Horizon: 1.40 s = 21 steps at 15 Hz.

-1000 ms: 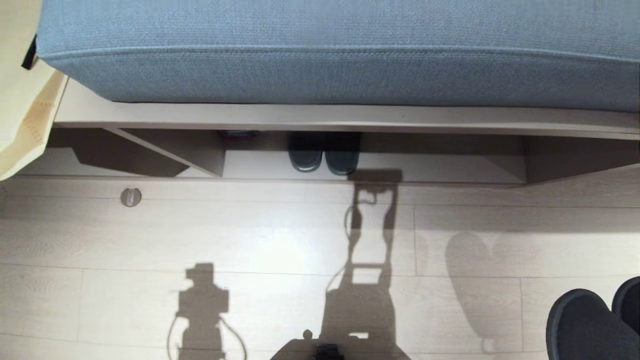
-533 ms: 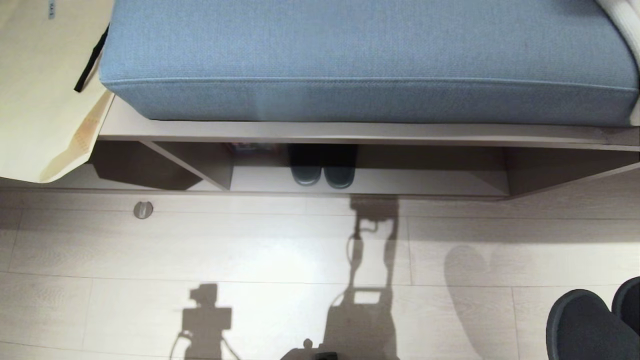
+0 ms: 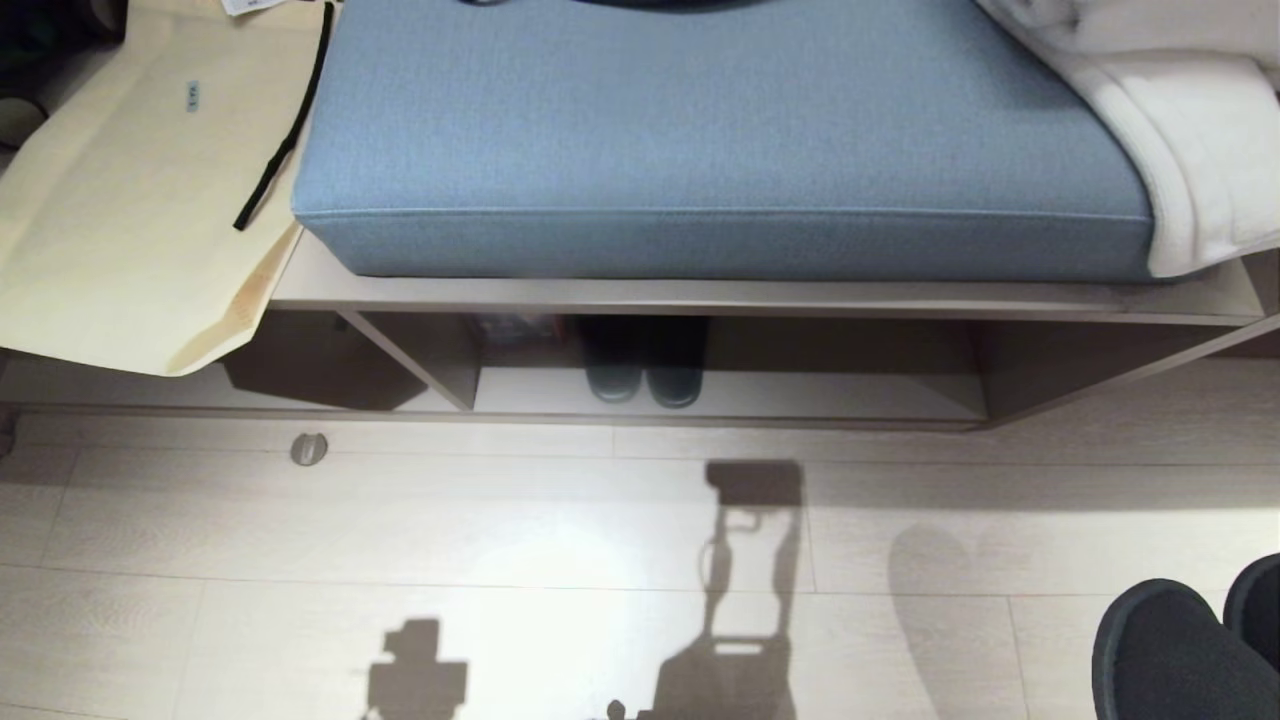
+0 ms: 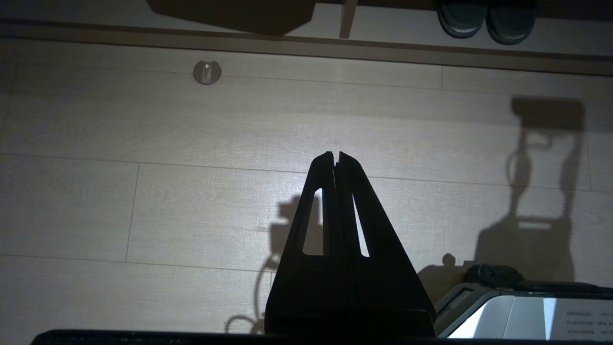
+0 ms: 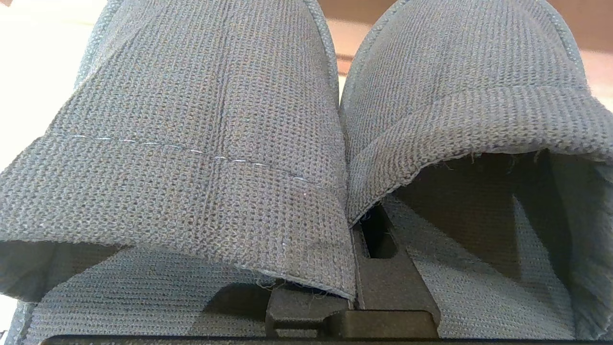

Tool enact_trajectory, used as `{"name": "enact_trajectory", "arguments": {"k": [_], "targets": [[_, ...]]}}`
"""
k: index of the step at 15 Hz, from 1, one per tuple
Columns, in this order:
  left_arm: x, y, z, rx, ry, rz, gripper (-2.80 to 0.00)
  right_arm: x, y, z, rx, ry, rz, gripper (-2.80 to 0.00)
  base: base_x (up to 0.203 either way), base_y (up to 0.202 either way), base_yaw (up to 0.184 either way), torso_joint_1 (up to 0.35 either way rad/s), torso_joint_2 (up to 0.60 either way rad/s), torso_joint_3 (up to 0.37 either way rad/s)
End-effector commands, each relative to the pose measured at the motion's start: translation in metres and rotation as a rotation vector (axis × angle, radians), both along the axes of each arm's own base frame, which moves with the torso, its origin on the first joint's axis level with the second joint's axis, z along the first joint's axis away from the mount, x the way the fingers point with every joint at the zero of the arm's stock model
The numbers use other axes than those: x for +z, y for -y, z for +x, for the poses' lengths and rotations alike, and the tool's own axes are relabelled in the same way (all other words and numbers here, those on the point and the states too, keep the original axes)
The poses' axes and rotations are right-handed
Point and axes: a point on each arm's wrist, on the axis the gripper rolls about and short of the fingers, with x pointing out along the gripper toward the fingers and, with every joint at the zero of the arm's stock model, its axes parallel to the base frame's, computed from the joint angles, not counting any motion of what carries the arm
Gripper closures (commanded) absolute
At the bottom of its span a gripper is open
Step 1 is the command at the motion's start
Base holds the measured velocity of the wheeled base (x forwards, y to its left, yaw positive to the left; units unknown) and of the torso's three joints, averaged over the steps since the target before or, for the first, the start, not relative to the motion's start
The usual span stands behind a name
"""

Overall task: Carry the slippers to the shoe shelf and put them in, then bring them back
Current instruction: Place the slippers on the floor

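Observation:
The slippers [image 3: 1165,650], matte black, hang at the lower right of the head view above the floor. In the right wrist view their knit toe bands [image 5: 206,143] fill the picture. My right gripper [image 5: 350,215] is shut on the slippers, one finger inside each, pinching the two inner walls together. The shoe shelf [image 3: 820,395] is the low beige cubby under the bench, split by an upright divider [image 3: 420,355]. My left gripper [image 4: 335,155] is shut and empty, hanging over bare floor well short of the shoe shelf [image 4: 392,28].
A glossier dark grey-green pair [image 3: 645,380] stands inside the shelf right of the divider. A blue cushion [image 3: 720,150] lies on the bench, with a beige paper bag [image 3: 130,200] to its left and a white blanket [image 3: 1190,130] to its right. A round floor fitting [image 3: 308,449] sits before the shelf.
The head camera has risen, so the whole scene has shifted down and more of the bench top shows. The slippers keep their place at the lower right; neither arm has moved.

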Motion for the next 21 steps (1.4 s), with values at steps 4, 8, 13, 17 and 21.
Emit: {"name": "enact_trajectory", "arguments": {"k": [4,8,13,17,21], "targets": [[-0.0003,0.0,0.0001,0.001,-0.001,-0.001,0.0,0.0001,0.0,-0.0001,0.0,0.001,0.0,0.0,0.0,0.0,0.0,-0.001,0.0,0.201],[-0.0003,0.0,0.0001,0.001,-0.001,-0.001,0.0,0.0001,0.0,-0.0001,0.0,0.001,0.003,0.0,0.0,0.0,0.0,0.001,0.0,0.198],[0.0001,0.0,0.0,0.001,0.001,-0.001,0.0,0.0001,0.0,-0.0001,0.0,0.001,0.004,0.0,0.0,0.0,0.0,0.0,0.0,0.202],[-0.0003,0.0,0.0001,0.001,0.0,-0.001,0.0,0.0001,0.0,-0.0001,0.0,0.001,0.004,0.0,0.0,0.0,0.0,0.002,0.0,0.205],[-0.0002,0.0,0.0001,0.001,0.001,-0.003,0.0,0.0001,0.0,-0.0001,0.0,0.001,0.004,0.0,0.0,0.0,0.0,0.005,0.0,0.202]]}}
